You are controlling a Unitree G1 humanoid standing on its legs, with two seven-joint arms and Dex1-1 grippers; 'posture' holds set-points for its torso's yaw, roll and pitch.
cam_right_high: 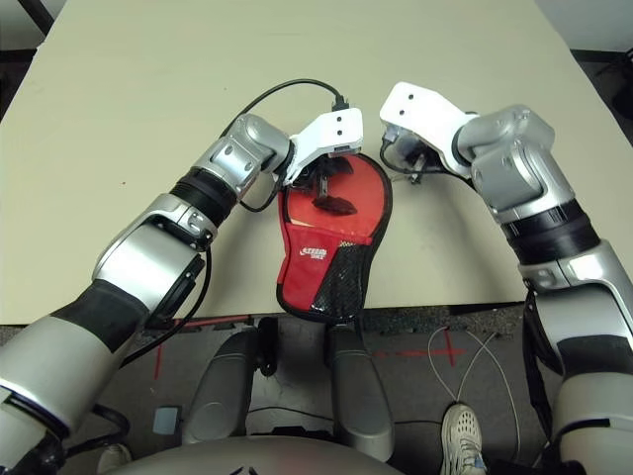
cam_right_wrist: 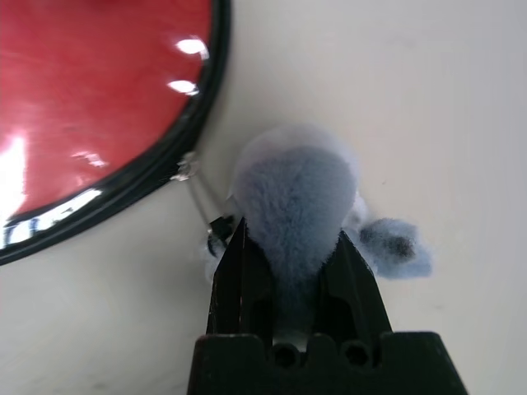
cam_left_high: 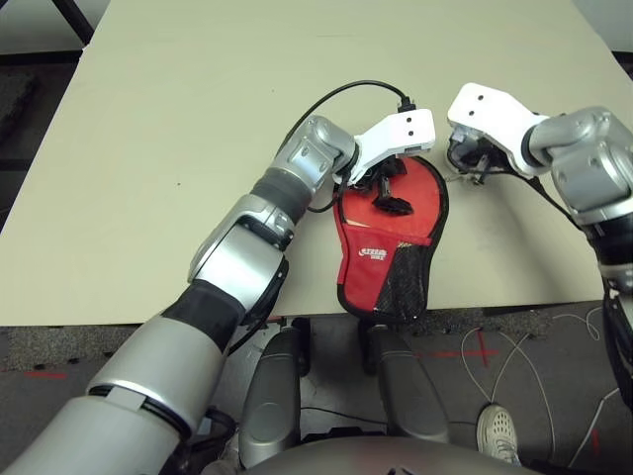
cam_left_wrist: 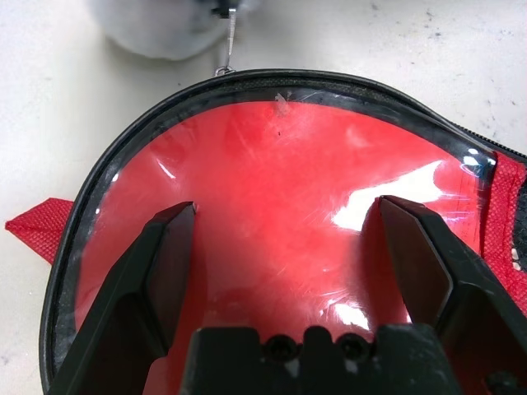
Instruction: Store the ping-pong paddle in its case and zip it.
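Right gripper [cam_right_wrist: 288, 247] was found closed on a small fluffy grey-white pompom [cam_right_wrist: 295, 197], which hung by a thin metal link from the black zipper edge of the case; the pompom appeared to serve as the zipper pull. It sat on the pale table [cam_left_high: 178, 119] just beside the rounded end of the paddle-shaped red fabric case [cam_left_high: 388, 259], with its black mesh pocket and white logo patch.

Left gripper [cam_left_wrist: 280, 247] stood with its two black fingers [cam_left_wrist: 165, 263] spread wide, hovering over the round red rubber face of the ping-pong paddle [cam_left_wrist: 288, 173]. No contact between the fingers and the rubber could be confirmed. The paddle's face lay inside the black-rimmed mouth of the case, ringed closely by the zipper edge. The handle was not visible and was presumably down in the narrow end. The case lay near the table's front edge, its narrow end pointing toward the robot.

Judgement: insertion looked complete or nearly so, and the zipping step was in hand. The next move would call for drawing the pull around the curved rim while the left gripper pressed or steadied the case, keeping the fabric from sliding or bunching. How much of the zip was already closed could not be determined.
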